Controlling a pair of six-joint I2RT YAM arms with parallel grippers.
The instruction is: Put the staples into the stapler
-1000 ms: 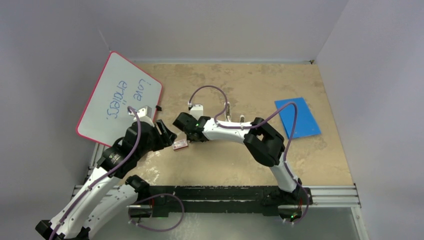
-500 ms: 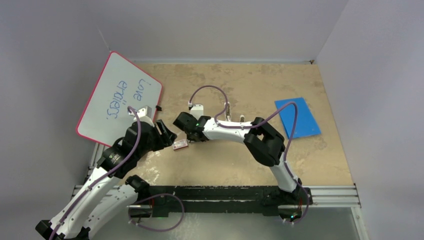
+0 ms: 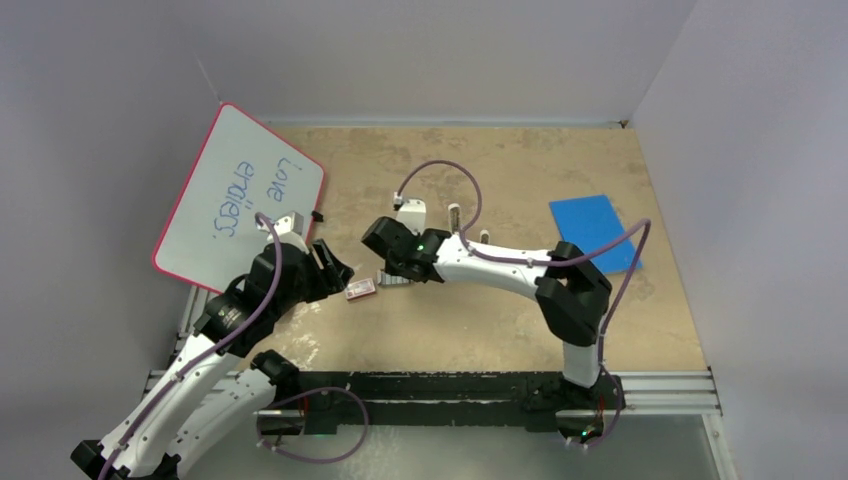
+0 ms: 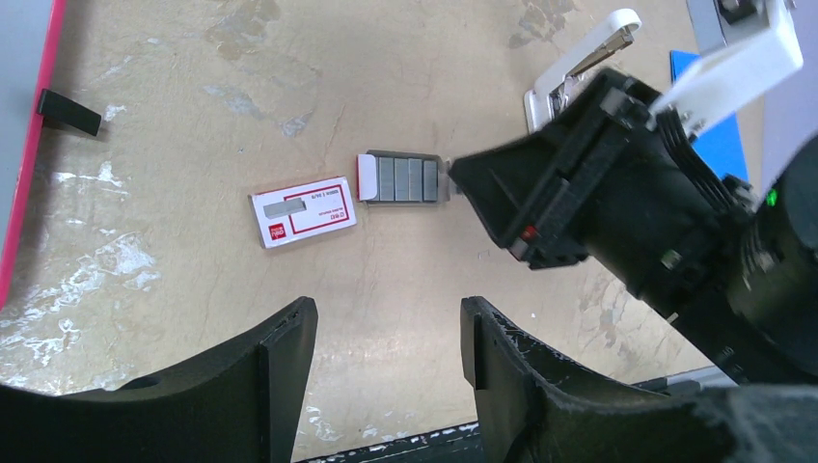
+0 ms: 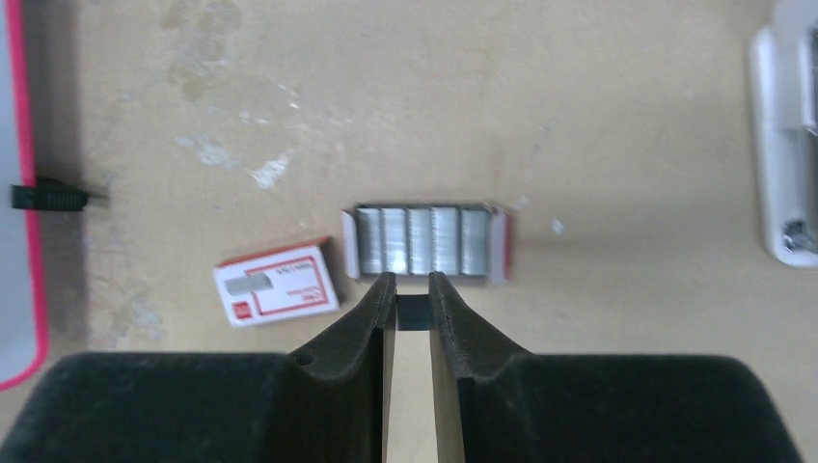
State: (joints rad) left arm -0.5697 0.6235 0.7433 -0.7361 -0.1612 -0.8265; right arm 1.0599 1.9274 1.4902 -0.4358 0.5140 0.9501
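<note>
Right hand (image 5: 413, 289): fingers had just closed nearly together; a dark sliver sat between them, couldn't tell if it was a staple strip or only shadow
Right arm: had swung a bit rightward since a moment before
Staples (image 5: 424, 241): lying in their open tray on the bench (image 5: 579, 96), just past the fingertips; red-and-white box (image 5: 277, 283) beside them
Stapler (image 4: 579, 63): looked hinged open, off to one side; not loaded yet
Left hand (image 4: 386, 357): spread wide, holding nothing
Meaning: looked like a pinch for one strip, so loading was barely started imo

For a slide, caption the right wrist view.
Right claw at the near edge of the staples; red-and-white box left, stapler far right.
</note>
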